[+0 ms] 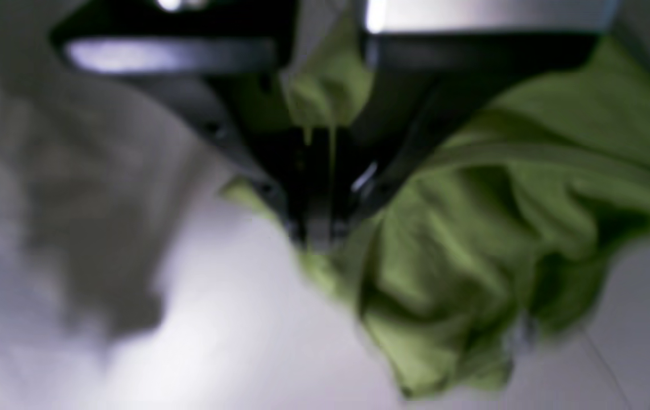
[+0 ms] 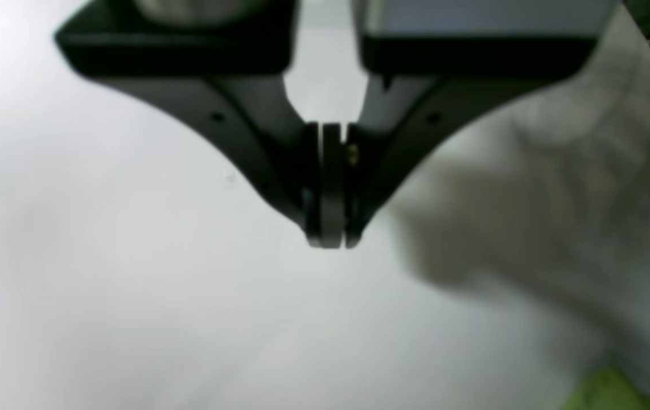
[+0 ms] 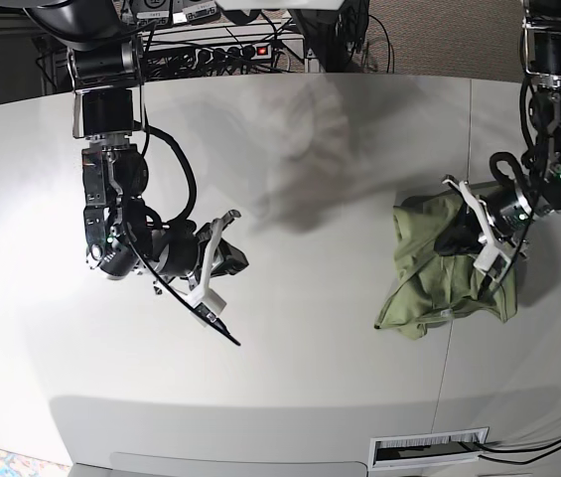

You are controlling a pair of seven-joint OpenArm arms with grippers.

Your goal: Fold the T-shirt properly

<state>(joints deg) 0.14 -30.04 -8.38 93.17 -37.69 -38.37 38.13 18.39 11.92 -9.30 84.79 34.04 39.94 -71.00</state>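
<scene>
T-shirt (image 3: 439,268) bunched under left tool (image 1: 316,228), white table (image 3: 310,348), cables (image 3: 260,40) behind

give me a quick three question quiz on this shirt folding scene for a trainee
1. True or false: the right gripper is holding the T-shirt.
2. Which gripper is over green cloth? A) left gripper B) right gripper C) both
3. Fill in: the shirt is bunched and lies on the white ____.

Key
1. False: its jaws are shut on nothing, over bare table, away from the shirt.
2. A: the left wrist view shows cloth below its shut jaws.
3. table
</scene>
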